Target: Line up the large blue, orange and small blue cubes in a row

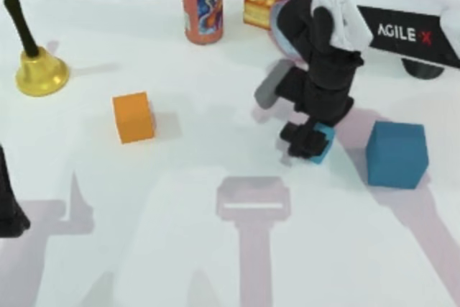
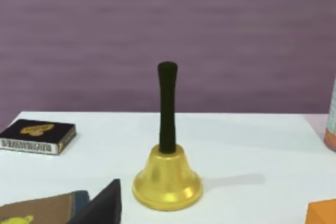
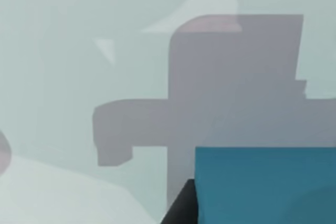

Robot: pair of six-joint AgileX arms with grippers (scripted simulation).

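Claw, right (image 1: 310, 141): pinching small blue cube (image 1: 323, 141), slightly rotated | left of large blue (image 1: 396, 154)

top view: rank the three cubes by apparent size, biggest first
1. large blue cube, at the right.
2. orange cube, at the left, clearly smaller.
3. small blue cube, likely smallest, but the right gripper covers most of it, so only a sliver shows.

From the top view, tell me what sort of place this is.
Likely a simulated tabletop test bench: a plain white table against a purple wall, scattered with unrelated props such as a brass bell, a printed can and plain cubes like the orange.
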